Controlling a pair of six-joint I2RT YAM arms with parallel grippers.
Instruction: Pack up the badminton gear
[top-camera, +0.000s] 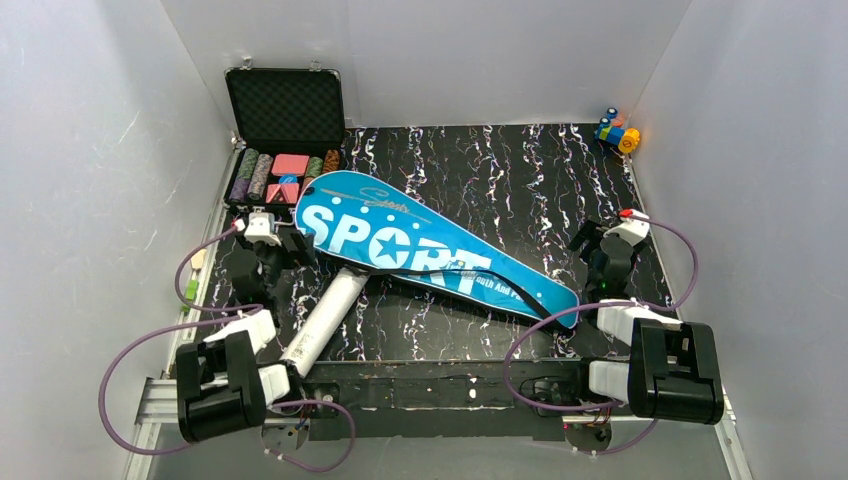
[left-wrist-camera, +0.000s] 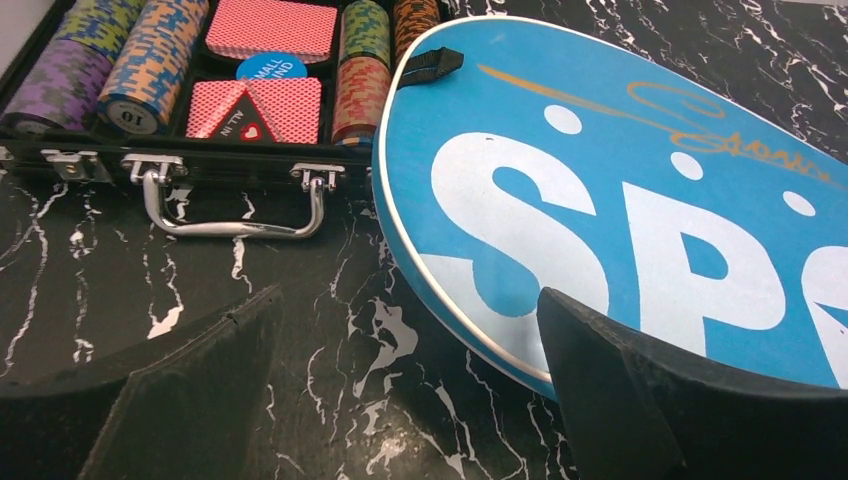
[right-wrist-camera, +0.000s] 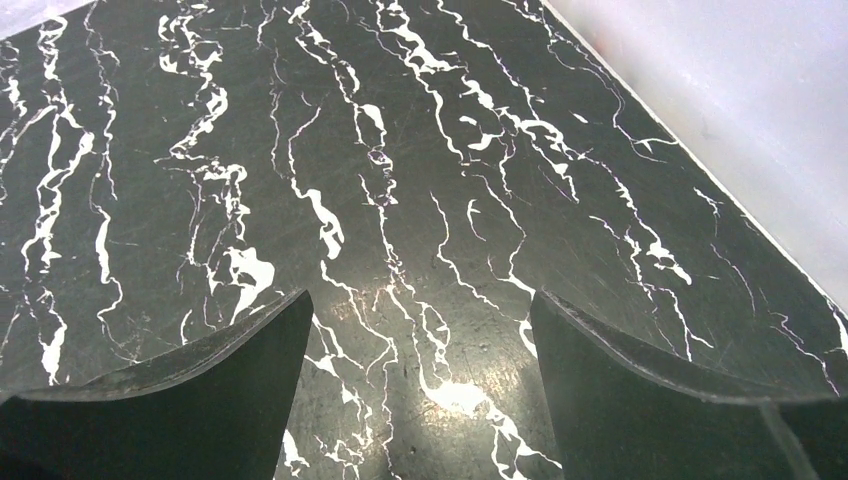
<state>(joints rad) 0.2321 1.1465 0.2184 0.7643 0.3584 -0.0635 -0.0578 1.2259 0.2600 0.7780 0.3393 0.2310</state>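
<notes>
Left wrist view: the left gripper (left-wrist-camera: 408, 305) is spread wide and holds nothing. One finger shows against the round end of the bag (left-wrist-camera: 610, 200), the other against bare table (left-wrist-camera: 330, 340). The step looks like taking hold of that rim. To do it well, the arm would likely need to come down low, slip one finger under the edge and pinch only the fabric. It should keep off the chip case (left-wrist-camera: 230, 165), which stands just beside the bag's far-left end. Whether the bag is zipped cannot be told.

The right gripper (right-wrist-camera: 418, 300) is also spread and empty, over bare table at the right, apart from the bag's narrow end.

The bag lies flat and diagonal from far left to near right. The tube (top-camera: 322, 322) lies outside it at the near left, its far end at the bag's near edge. No rackets or shuttlecocks are in sight.

The top is black with white veins and glossy, so the bag may slide when nudged. White walls (top-camera: 430, 60) close in three sides, and toy blocks (top-camera: 618, 133) sit in the far right corner.
</notes>
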